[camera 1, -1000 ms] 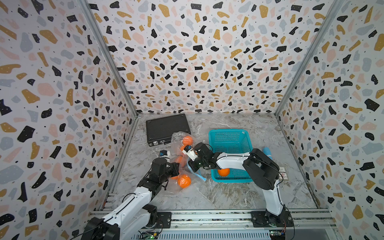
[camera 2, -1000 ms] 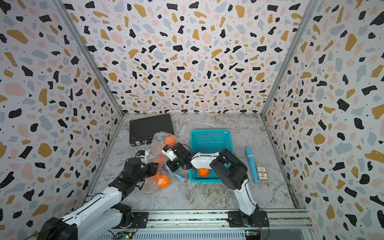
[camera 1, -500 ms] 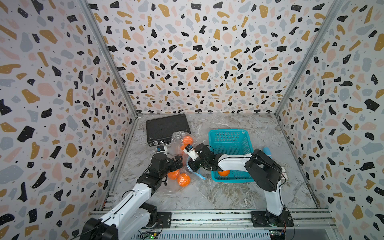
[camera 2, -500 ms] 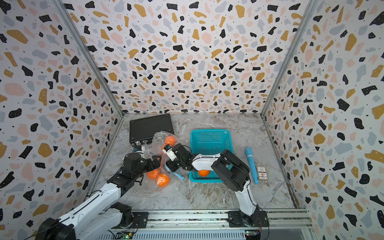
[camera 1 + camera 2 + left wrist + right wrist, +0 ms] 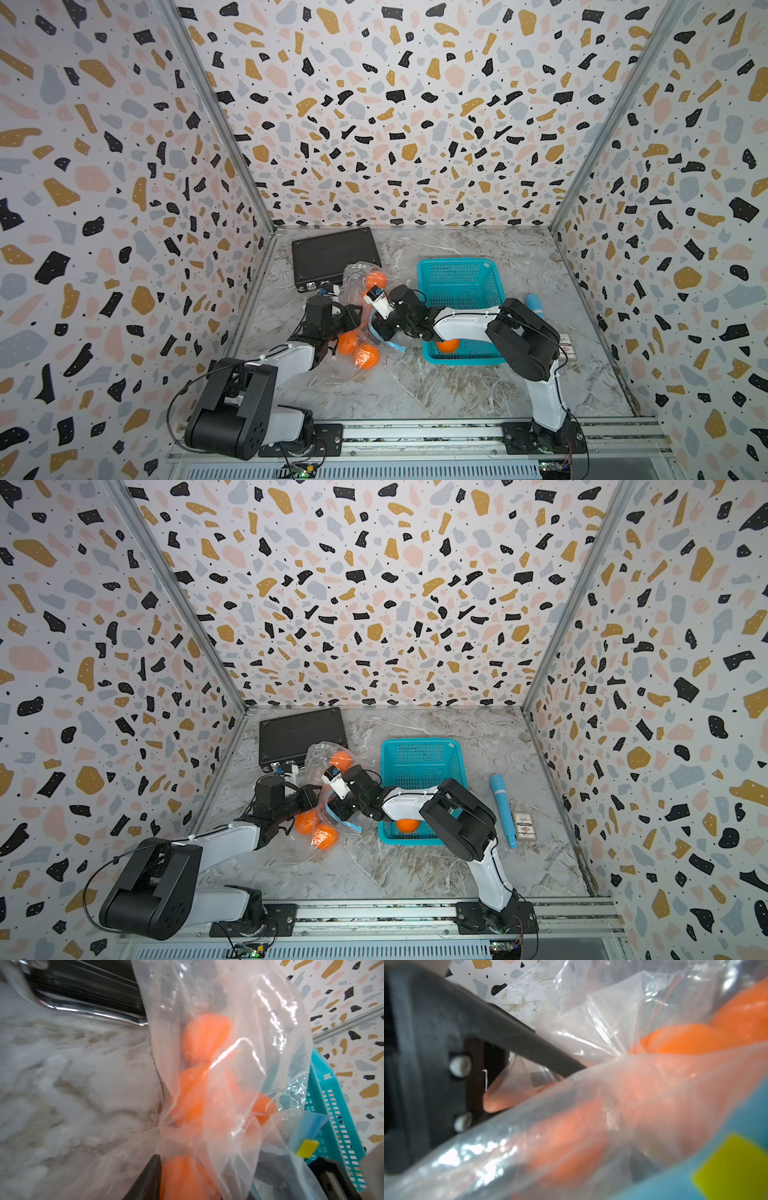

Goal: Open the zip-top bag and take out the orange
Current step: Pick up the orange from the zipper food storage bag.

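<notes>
While both arms reach in low over the marble table [image 5: 436, 386], the zip-top bag [image 5: 353, 275] lies crumpled between them, in front of the black case [image 5: 334, 255] and beside the teal basket [image 5: 459, 266]. At least four oranges show through its film in both top views: a far orange [image 5: 376, 277] with another partly hidden beside it, and a near pair [image 5: 365, 356], touching each other.

Left gripper [image 5: 347, 318]: at the bag's left side. In its wrist view one finger [image 5: 149, 1178] stands beside an orange. The jaws are partly open.

Right gripper [image 5: 380, 328]: at the blue zip strip [image 5: 343, 821], with film draped over it. Only one finger [image 5: 529, 1043] is visible, so jaw state cannot be determined.

A basket orange [image 5: 448, 345] rests against the basket's near wall.
</notes>
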### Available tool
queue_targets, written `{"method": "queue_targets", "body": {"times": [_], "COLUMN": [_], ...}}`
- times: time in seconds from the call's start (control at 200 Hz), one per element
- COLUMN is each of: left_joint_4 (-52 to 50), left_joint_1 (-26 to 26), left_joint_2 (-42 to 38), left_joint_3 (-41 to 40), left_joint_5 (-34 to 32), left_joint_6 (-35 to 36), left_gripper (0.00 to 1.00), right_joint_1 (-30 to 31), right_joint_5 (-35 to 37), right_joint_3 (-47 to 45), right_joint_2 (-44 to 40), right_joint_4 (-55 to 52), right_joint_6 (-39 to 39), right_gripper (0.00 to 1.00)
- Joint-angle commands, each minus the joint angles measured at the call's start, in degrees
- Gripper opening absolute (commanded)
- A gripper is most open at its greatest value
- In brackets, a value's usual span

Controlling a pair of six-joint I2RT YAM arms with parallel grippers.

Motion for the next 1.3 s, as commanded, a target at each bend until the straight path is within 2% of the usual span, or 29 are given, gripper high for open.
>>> {"method": "queue_targets", "body": {"times": [0.0, 0.02, 0.06, 0.12, 0.215, 0.275, 0.37, 0.415, 0.486, 0.636, 0.746, 0.911, 1.106, 1.297], "left_joint_4": [7.0, 7.7, 7.7, 7.1, 6.6, 4.5, -0.4, -4.3, -8.7, -13.4, -14.4, -15.5, -15.5, -16.6], "left_joint_1": [0.0, 0.0, 0.0, 0.0, 0.0, 0.0, 0.0, 0.1, 0.0, 0.0, -0.3, -2.0, -2.2, -10.6], "left_joint_2": [3.6, 4.1, 4.8, 5.1, 3.6, 2.2, 0.1, -1.3, -2.8, -5.7, -7.1, -6.6, -6.5, -5.2], "left_joint_3": [-0.3, -0.6, -0.8, -1.1, -1.7, -1.4, -0.3, 0.1, 0.3, -0.6, -0.8, -0.1, 1.9, 5.9], "left_joint_5": [8.2, 8.9, 9.9, 10.0, 12.0, 11.8, 13.0, 10.3, 6.1, -1.2, -1.2, -4.2, -3.4, -6.3], "left_joint_6": [-1.1, -1.4, -1.2, -0.5, -0.4, 0.6, 2.1, 2.3, 2.9, 3.1, 3.0, 2.9, 2.0, 2.1], "left_gripper": [0.25, 0.2, 0.18, 0.06, 0.06, 0.0, 0.0, 0.0, 0.0, 0.0, 0.0, 0.0, 0.0, 0.0], "right_joint_1": [-0.7, -0.8, -0.8, -1.0, -1.2, -1.5, -1.6, -1.6, -1.6, -1.4, -1.4, -1.4, -1.6, -3.7], "right_joint_5": [-1.3, -1.4, -1.2, -1.8, -3.6, -4.6, -3.1, -2.7, -1.6, -1.3, -2.2, -1.4, 1.4, -1.1], "right_joint_3": [3.3, 3.7, 3.9, 4.6, 6.2, 6.4, 6.1, 5.6, 2.8, -8.0, -8.6, -10.0, -13.6, -17.2], "right_joint_2": [1.8, 2.1, 2.5, 3.1, 4.1, 4.5, 4.0, 3.1, -0.1, -8.8, -10.7, -13.4, -26.2, -34.2], "right_joint_4": [-0.1, -0.5, -0.6, -1.0, -1.7, -1.2, -2.0, -3.6, -5.1, -0.9, -5.1, -7.4, -13.5, -14.8], "right_joint_6": [-1.6, -1.9, -2.2, -2.1, -2.2, -1.6, -1.1, -1.1, -0.4, 0.7, 0.3, 1.6, 3.3, 7.0], "right_gripper": [0.89, 0.89, 0.9, 0.9, 0.91, 0.89, 0.78, 0.69, 0.63, 0.64, 0.68, 0.64, 0.62, 0.61]}}
